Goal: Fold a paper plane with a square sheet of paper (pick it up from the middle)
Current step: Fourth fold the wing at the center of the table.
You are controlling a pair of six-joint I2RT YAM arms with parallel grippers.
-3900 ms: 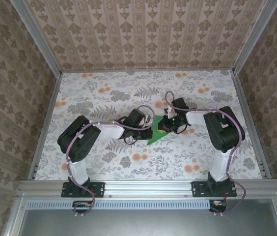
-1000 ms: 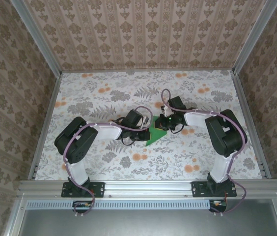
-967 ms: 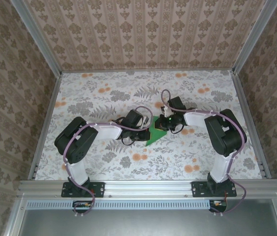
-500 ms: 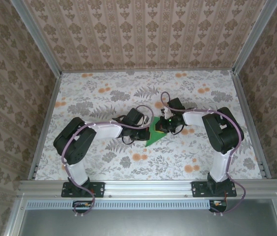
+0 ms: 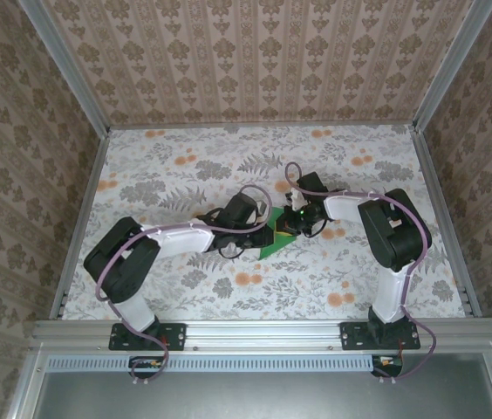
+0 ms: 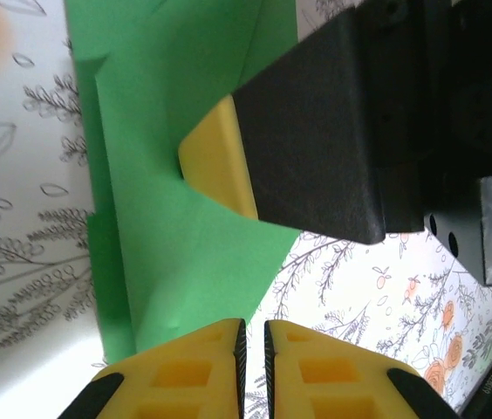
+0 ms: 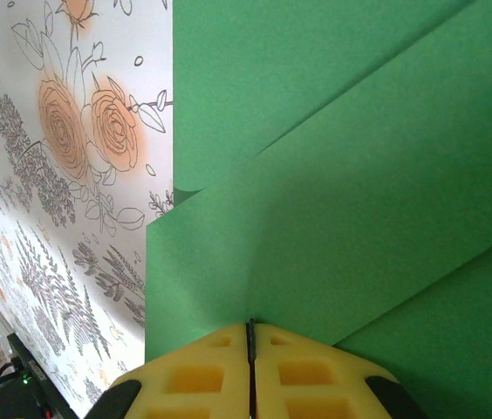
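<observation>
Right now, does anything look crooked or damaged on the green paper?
Yes: the folded green paper has offset layers; their left edges step rather than line up in both wrist views. No tears visible.

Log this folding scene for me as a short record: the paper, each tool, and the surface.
paper: green paper, partly folded into overlapping flaps
left tool: opening slightly, tips above the paper's edge
right tool: shut, tips on a folded flap
surface: floral-patterned table, paper near its middle
stage: no slim dart shape yet
</observation>
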